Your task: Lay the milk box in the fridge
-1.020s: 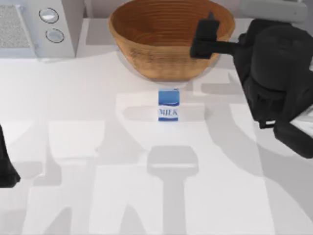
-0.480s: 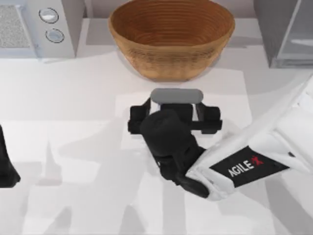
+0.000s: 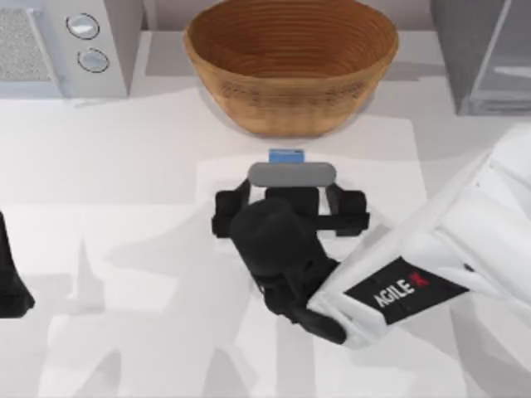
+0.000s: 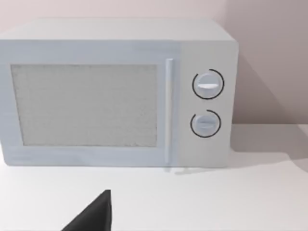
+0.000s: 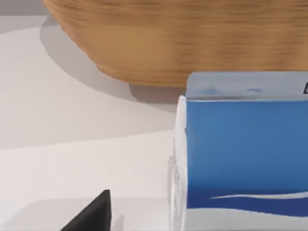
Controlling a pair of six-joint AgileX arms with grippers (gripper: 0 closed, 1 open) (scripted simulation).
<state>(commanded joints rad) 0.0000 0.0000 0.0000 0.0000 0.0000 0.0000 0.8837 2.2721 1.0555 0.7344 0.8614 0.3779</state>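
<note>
The milk box [image 3: 286, 155] stands upright just in front of the woven basket; in the top view my right arm covers all but its blue top. My right gripper [image 3: 290, 197] hovers over the box's near side, its two black fingers spread wide to either side, open and holding nothing. In the right wrist view the milk box [image 5: 240, 149] is very close, with one dark fingertip [image 5: 94, 216] beside it. The fridge [image 3: 455, 58] is the grey cabinet at the back right, with a pale glassy door panel. My left arm [image 3: 10, 282] is parked at the left edge.
A large woven basket [image 3: 290, 66] sits at the back centre, right behind the milk box. A pale microwave [image 3: 58, 46] with two round knobs stands at the back left, and the left wrist view shows the microwave [image 4: 115, 91] too. Bare white tabletop lies in front.
My right arm swung from beside the basket at the back right to above the milk box. It then shifted slightly forward, uncovering the box's blue top. The left arm has not moved.
</note>
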